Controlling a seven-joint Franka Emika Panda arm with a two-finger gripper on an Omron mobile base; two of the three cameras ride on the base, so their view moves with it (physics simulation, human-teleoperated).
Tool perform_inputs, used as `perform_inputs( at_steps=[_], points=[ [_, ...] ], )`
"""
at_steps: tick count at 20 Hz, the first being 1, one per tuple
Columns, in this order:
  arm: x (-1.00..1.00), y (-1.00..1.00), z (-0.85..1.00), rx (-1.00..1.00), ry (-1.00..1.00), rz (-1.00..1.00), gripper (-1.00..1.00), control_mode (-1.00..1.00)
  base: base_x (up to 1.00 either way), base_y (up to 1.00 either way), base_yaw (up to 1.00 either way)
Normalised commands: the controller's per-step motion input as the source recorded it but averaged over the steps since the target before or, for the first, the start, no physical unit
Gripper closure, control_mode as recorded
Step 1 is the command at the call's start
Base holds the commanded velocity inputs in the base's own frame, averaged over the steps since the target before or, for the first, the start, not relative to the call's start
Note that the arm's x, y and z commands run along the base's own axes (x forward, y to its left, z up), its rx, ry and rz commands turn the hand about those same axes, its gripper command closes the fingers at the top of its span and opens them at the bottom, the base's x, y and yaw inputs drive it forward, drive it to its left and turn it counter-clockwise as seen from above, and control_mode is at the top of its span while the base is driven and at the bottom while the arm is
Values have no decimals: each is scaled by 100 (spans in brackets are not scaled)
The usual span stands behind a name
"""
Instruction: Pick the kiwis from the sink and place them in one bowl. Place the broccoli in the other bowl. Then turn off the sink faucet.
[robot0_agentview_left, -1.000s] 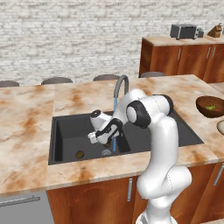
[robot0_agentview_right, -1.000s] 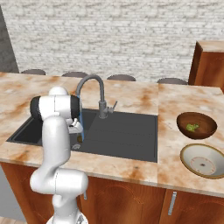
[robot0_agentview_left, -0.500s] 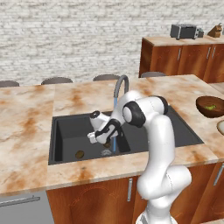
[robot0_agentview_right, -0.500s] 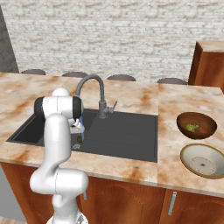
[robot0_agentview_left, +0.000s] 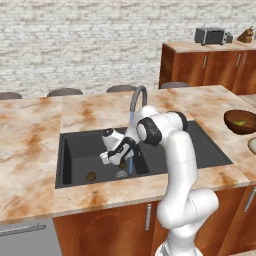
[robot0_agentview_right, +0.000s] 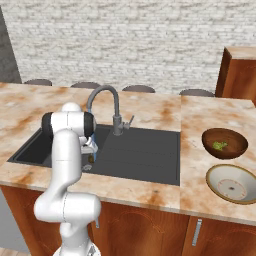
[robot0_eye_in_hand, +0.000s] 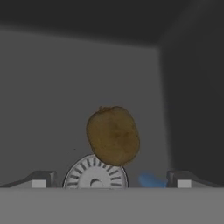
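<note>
1. Brickwork in pale grey-white runs across the whole back of the room, behind a row of dark chair backs (robot0_agentview_left: 65, 92).
2. Marble-patterned counter (robot0_agentview_left: 27, 150), cream with rust-orange veins, spreads wide on the left and wraps the sink (robot0_agentview_left: 80, 150), a matte dark-grey basin sunk into it; wooden cabinet fronts (robot0_agentview_left: 105, 225) stand below.
3. Inside the basin, one kiwi (robot0_agentview_left: 91, 176) lies on the floor toward the near left, apart from the round metal drain (robot0_agentview_left: 121, 174).
4. Over the drain the gripper (robot0_agentview_left: 112, 158) reaches down into the basin, its jaws spread wide with nothing between them; in the hand view a second kiwi (robot0_eye_in_hand: 113, 135) sits ahead of the fingertips (robot0_eye_in_hand: 38, 179), overlapping the top edge of the drain.
5. Behind the arm the grey gooseneck faucet (robot0_agentview_right: 106, 100) rises from the counter, and a thin blue stream (robot0_agentview_left: 131, 150) falls toward the drain.
6. Right of the sink, the dark wooden bowl (robot0_agentview_right: 225, 142) holds the yellow-green broccoli (robot0_agentview_right: 219, 145); the pale cream bowl (robot0_agentview_right: 233, 184) sits just in front of it, nearer the counter edge.
7. At the far right a tall wooden cabinet (robot0_agentview_left: 210, 62) carries a small grey appliance (robot0_agentview_left: 211, 35).
</note>
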Motion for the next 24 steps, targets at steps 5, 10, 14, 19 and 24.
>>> perform_inputs(
  at_steps=[5,10,14,19,24],
  points=[
    [10,0,-15,0,0,0,-100,-100,0,0,0],
    [8,-9,-13,0,0,0,-100,-100,0,0,0],
    [6,-14,-11,0,0,0,-100,-100,0,0,0],
    [4,-5,-14,0,0,0,-100,-100,0,0,0],
    [7,0,-22,0,0,0,-100,-100,0,0,0]
  ],
)
